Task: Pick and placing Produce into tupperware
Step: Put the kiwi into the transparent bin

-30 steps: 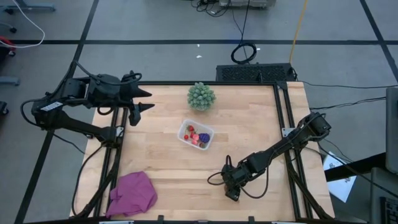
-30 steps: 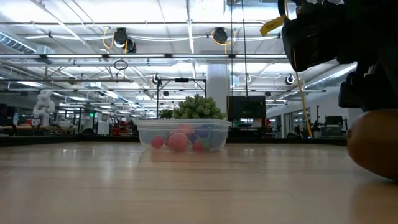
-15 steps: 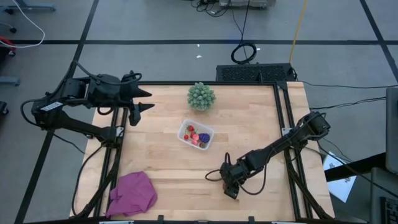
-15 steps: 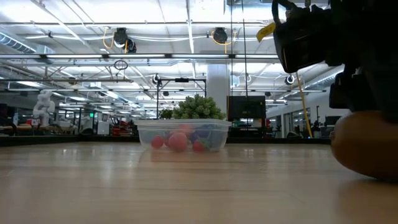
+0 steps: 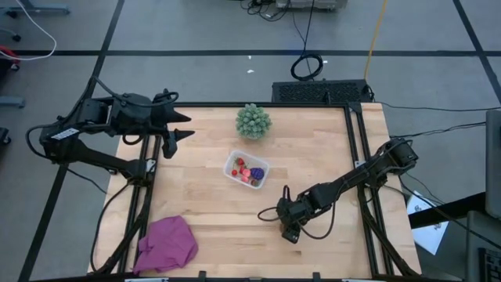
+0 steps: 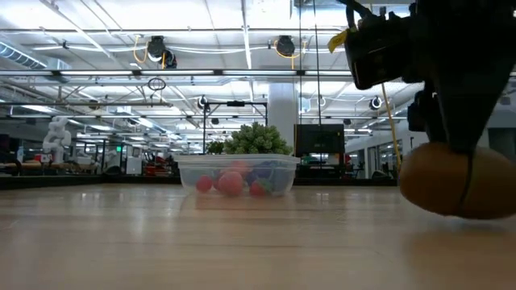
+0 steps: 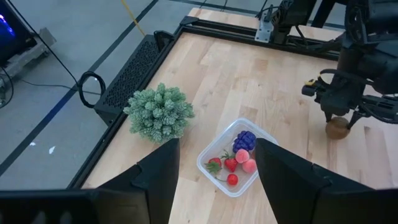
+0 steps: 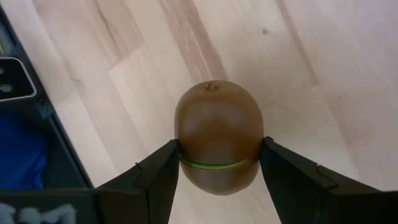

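Observation:
The brown oval piece of produce (image 8: pixel 217 134) sits between the fingers of my right gripper (image 5: pixel 288 229), which is shut on it near the table's front right. The low view shows that piece (image 6: pixel 455 181) just above the tabletop. The clear tupperware (image 5: pixel 233 161) stands mid-table, left of and beyond that gripper. It holds several red and pink pieces and a purple one (image 7: pixel 245 140). My left gripper (image 5: pixel 184 125) hangs open above the table's far left corner, touching nothing. My right gripper pinches the brown oval piece by its two opposite sides (image 8: pixel 181 157), at the wide end where a green line runs around it. The fingers (image 8: pixel 158 174) slant down from above and the right. The piece's underside is a little above the tabletop.
A pale-green spiky ball (image 5: pixel 254 121) stands at the far edge behind the tupperware. A magenta cloth (image 5: pixel 166 243) lies at the near left corner. Black frame rails (image 5: pixel 356 141) run along the table's right side. Bare wood lies between my right gripper and the tupperware.
My right gripper has moved a little toward the table's far side, taking the brown oval piece with it. In the low view the piece has come from the picture's right edge further into sight.

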You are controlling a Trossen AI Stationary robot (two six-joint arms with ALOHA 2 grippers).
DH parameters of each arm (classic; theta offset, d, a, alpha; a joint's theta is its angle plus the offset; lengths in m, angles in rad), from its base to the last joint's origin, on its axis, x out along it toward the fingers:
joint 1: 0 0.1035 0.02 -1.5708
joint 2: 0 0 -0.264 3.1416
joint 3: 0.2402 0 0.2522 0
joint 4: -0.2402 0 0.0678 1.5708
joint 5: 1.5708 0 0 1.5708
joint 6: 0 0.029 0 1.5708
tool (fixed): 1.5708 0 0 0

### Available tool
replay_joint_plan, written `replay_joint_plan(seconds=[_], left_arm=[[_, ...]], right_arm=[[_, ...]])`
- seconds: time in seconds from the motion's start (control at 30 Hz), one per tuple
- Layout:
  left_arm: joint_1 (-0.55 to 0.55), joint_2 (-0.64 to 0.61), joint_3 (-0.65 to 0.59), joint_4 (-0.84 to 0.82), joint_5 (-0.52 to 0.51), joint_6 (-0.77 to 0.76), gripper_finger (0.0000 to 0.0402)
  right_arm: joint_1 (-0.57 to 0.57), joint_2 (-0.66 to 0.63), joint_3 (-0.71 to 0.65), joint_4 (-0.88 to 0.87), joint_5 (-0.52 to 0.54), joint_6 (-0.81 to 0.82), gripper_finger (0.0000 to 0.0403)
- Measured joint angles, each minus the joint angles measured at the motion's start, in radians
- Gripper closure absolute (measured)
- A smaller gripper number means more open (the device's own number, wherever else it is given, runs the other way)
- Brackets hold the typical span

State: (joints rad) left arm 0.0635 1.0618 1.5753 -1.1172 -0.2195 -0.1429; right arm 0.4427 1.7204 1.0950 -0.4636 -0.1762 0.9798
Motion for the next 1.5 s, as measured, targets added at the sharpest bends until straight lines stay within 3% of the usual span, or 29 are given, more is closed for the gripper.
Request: replay_joint_plan(seconds=[0.5, 0.9, 1.23, 1.5], left_arm=[[0.000, 0.000, 0.000, 0.000, 0.000, 0.003, 0.0188], [0.000, 0.001, 0.000, 0.003, -0.012, 0.010, 0.0188], [0.000, 0.065, 0.000, 0.015, -0.018, 0.044, 0.0188], [0.003, 0.132, 0.000, 0.018, -0.019, 0.109, 0.0188]], right_arm=[[-0.077, -0.072, 0.000, -0.010, -0.003, -0.107, 0.0196], [-0.269, -0.176, 0.003, 0.162, -0.014, -0.366, 0.0195], [-0.481, -0.175, 0.015, 0.307, -0.168, -0.540, 0.0195], [-0.554, -0.135, 0.138, 0.272, -0.219, -0.655, 0.0195]])
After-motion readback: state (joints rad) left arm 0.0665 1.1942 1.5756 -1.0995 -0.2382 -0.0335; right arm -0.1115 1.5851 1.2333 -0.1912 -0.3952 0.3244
